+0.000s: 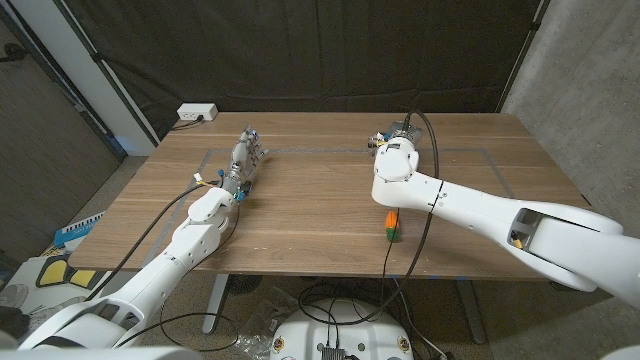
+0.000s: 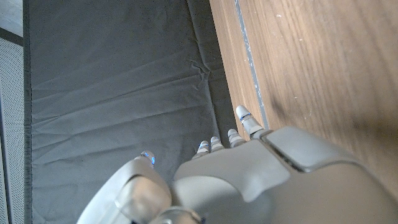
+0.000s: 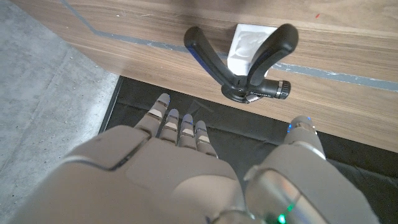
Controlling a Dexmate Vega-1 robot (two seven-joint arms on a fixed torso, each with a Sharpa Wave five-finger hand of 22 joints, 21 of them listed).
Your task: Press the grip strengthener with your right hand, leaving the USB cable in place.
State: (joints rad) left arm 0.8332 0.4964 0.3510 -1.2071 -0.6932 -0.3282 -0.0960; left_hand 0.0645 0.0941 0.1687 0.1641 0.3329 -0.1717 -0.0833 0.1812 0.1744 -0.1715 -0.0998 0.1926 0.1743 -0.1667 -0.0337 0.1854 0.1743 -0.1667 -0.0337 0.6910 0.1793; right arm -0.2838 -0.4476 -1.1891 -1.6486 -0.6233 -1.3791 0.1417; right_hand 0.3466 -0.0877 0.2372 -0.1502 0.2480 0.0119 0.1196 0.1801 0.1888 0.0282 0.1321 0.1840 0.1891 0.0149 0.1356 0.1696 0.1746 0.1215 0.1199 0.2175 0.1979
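Below the right hand (image 3: 186,174), near the desk's (image 1: 300,215) far edge, lies the strengthener (image 3: 242,62): a black V-shaped tool with two handles spreading from a hinge that carries a small knob. It rests flat on the wood, one handle crossing a small white packet (image 3: 247,46). From the right wrist view the hand sits above it, fingers (image 3: 177,127) extended side by side and thumb (image 3: 305,134) apart, holding nothing and not touching the tool. In the head view the right hand (image 1: 392,145) is mostly hidden behind its own wrist, so the strengthener cannot be made out there.

The step in hand looks like the approach before the squeeze. To do it well, the hand should likely come down until the fingers wrap one handle and the thumb or palm backs the other, then close across the open end of the V, away from the hinge, where leverage is best. Pressing near the knob would probably achieve little, and a one-sided push could skate the tool along the wood.

A small orange and green item (image 1: 391,225) lies under the right forearm; whether it is the USB cable I cannot tell. Either way, keep the forearm from dragging it.

The left hand (image 1: 243,160) stands apart on its own side, fingers (image 2: 245,118) straight and holding nothing.
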